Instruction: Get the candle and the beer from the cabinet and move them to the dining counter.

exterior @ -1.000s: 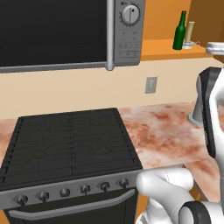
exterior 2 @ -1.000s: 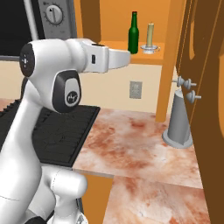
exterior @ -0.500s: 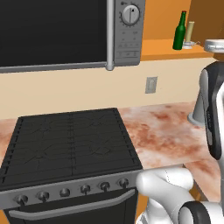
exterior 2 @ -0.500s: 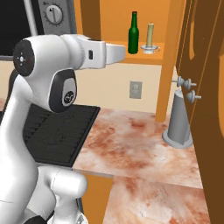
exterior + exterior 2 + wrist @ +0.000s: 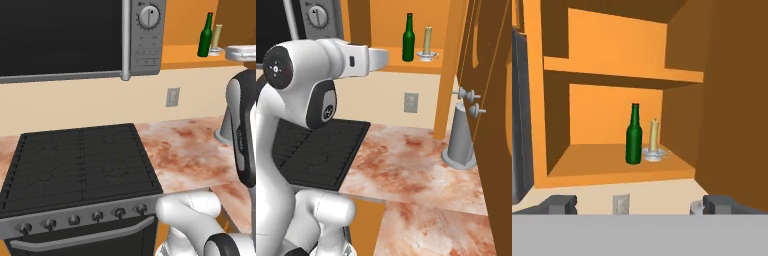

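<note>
Arm raised nearer, green beer [image 5: 633,135], cream candle [image 5: 654,135]

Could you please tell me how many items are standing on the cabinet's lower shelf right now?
2: the beer stands on the lower shelf of the cabinet, and the candle stands close beside it on a small holder, nearer the open door. Nothing else shows there.

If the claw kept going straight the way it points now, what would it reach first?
Probably the beer. The open claw faces into the cabinet, and the bottle stands near the middle of the hand view with the candle just beside it. Nothing seems to lie between, though depth is hard to judge.
</note>
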